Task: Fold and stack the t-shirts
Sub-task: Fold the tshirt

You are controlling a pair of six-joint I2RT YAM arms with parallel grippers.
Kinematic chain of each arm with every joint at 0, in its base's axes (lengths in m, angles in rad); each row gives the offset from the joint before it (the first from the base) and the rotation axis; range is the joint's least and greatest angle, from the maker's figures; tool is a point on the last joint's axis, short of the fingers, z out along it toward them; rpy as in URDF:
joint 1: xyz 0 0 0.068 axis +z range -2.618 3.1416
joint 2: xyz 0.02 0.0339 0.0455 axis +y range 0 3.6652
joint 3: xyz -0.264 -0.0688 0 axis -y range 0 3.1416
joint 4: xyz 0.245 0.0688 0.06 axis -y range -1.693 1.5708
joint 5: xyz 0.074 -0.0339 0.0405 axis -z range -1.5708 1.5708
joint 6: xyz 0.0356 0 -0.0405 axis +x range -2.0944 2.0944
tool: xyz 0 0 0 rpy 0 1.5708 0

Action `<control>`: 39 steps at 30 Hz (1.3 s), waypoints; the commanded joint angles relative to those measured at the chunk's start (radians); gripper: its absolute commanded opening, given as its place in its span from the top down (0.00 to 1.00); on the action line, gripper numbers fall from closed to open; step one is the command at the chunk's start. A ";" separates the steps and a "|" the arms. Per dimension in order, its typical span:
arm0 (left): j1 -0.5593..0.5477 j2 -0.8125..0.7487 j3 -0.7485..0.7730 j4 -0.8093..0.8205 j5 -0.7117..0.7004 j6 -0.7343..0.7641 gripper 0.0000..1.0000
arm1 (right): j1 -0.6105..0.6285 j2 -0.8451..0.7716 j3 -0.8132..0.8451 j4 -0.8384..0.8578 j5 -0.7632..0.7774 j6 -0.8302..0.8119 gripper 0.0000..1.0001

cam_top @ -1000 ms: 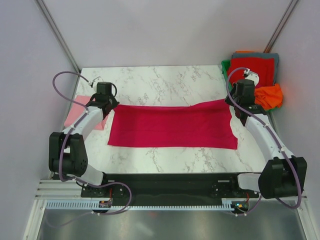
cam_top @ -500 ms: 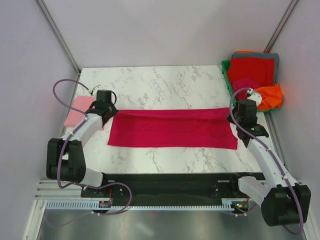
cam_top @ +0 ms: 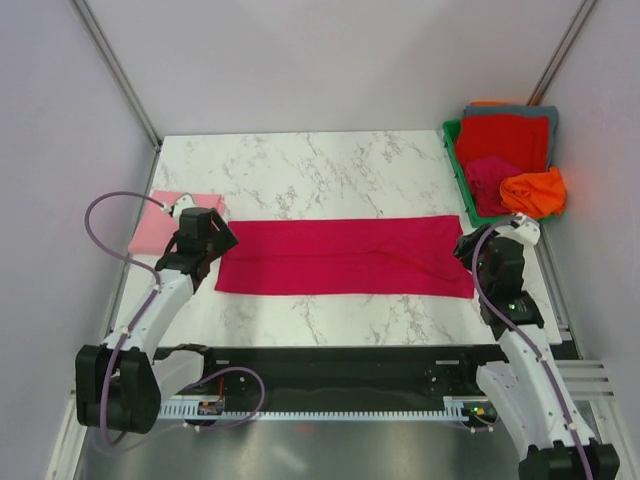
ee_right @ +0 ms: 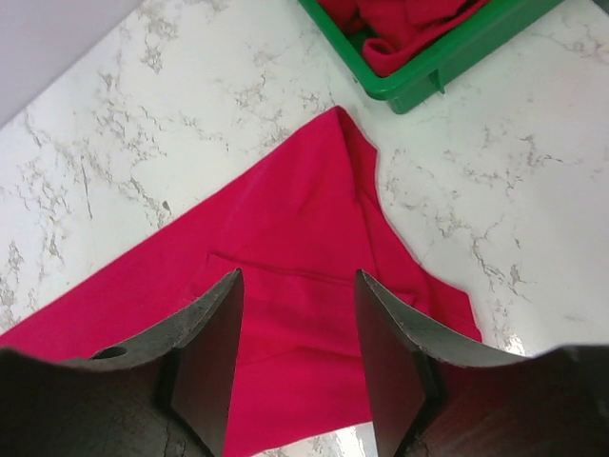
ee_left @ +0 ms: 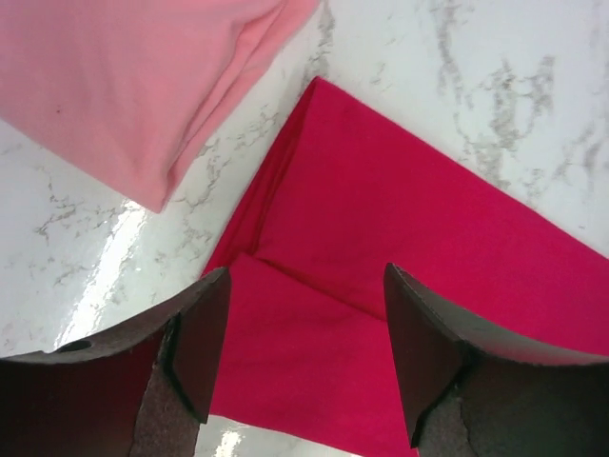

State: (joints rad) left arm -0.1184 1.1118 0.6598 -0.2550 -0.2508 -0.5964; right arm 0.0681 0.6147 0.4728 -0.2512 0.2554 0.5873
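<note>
A deep crimson t-shirt (cam_top: 345,257) lies flat mid-table as a long folded strip running left to right. My left gripper (cam_top: 207,243) hovers open over its left end; in the left wrist view the gripper (ee_left: 306,286) holds nothing, with crimson cloth (ee_left: 428,209) lying below it. My right gripper (cam_top: 478,256) hovers open over the right end; the right wrist view shows the gripper (ee_right: 297,286) empty above the folded cloth (ee_right: 285,219). A light pink folded t-shirt (cam_top: 158,222) lies at the left edge, just beside the crimson corner (ee_left: 124,86).
A green bin (cam_top: 455,160) at the back right holds red (cam_top: 505,140), magenta (cam_top: 487,178), orange (cam_top: 533,192) and grey (cam_top: 520,110) t-shirts; its corner (ee_right: 447,57) shows in the right wrist view. White marble table (cam_top: 330,165) extends behind the strip.
Both grippers moved toward the near side over the crimson shirt's ends, then opened and let go. Both arms have pulled back toward their bases.
</note>
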 commanded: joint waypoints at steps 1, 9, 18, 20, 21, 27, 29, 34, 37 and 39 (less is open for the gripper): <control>-0.004 -0.076 0.004 0.011 0.082 -0.002 0.27 | -0.001 0.184 0.099 0.041 -0.115 -0.073 0.43; -0.179 0.094 0.144 0.071 0.220 -0.101 0.27 | 0.012 0.658 0.300 0.105 -0.402 -0.141 0.47; -0.429 0.579 0.506 0.175 0.321 -0.198 0.29 | 0.022 0.965 0.405 0.244 -0.611 -0.089 0.50; -0.461 0.675 0.634 0.198 0.376 -0.204 0.28 | 0.022 0.994 0.408 0.286 -0.634 -0.089 0.49; -0.469 0.769 0.684 0.207 0.437 -0.204 0.28 | 0.022 1.020 0.408 0.294 -0.643 -0.087 0.48; -0.495 1.063 0.965 0.206 0.571 -0.244 0.31 | 0.027 1.083 0.406 0.323 -0.662 -0.090 0.48; -0.501 1.095 0.992 0.209 0.587 -0.249 0.31 | 0.029 1.086 0.403 0.325 -0.665 -0.092 0.49; -0.503 1.145 1.009 0.209 0.616 -0.284 0.32 | 0.029 1.065 0.365 0.359 -0.714 -0.064 0.54; -0.504 1.174 1.032 0.201 0.625 -0.295 0.32 | 0.029 1.036 0.346 0.356 -0.748 -0.050 0.57; -0.504 1.191 1.054 0.175 0.622 -0.296 0.33 | 0.030 0.998 0.314 0.352 -0.769 -0.041 0.58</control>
State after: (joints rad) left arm -0.6147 2.2761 1.6493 -0.0734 0.3382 -0.8547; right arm 0.0902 1.6848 0.8253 0.0631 -0.4461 0.5266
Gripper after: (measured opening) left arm 0.675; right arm 0.427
